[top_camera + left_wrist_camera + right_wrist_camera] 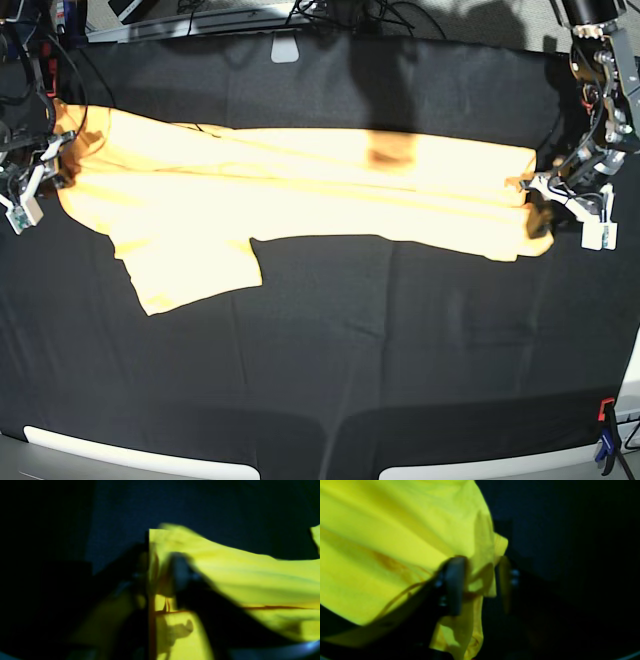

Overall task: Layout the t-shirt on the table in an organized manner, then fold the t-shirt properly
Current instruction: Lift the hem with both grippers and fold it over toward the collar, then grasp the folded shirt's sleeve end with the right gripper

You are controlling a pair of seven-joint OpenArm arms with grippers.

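The yellow-orange t-shirt (300, 170) lies stretched in a long band across the far half of the black table (350, 350), one sleeve pointing toward the front left. My left gripper (535, 190) is at the shirt's right end. In the left wrist view its dark fingers (182, 572) are nearly shut, with the cloth edge (250, 575) between them. My right gripper (52, 165) is at the shirt's left end. In the right wrist view its fingers (455, 585) are apart, open, and a hanging fold of the shirt (382, 530) sits in the gap. Both wrist views are blurred.
A red-and-black clamp (605, 415) grips the table's front right corner. Cables and gear (330, 12) line the back edge, with a small pale tag (285, 48) on the cloth there. White strips (100, 445) run along the front edge.
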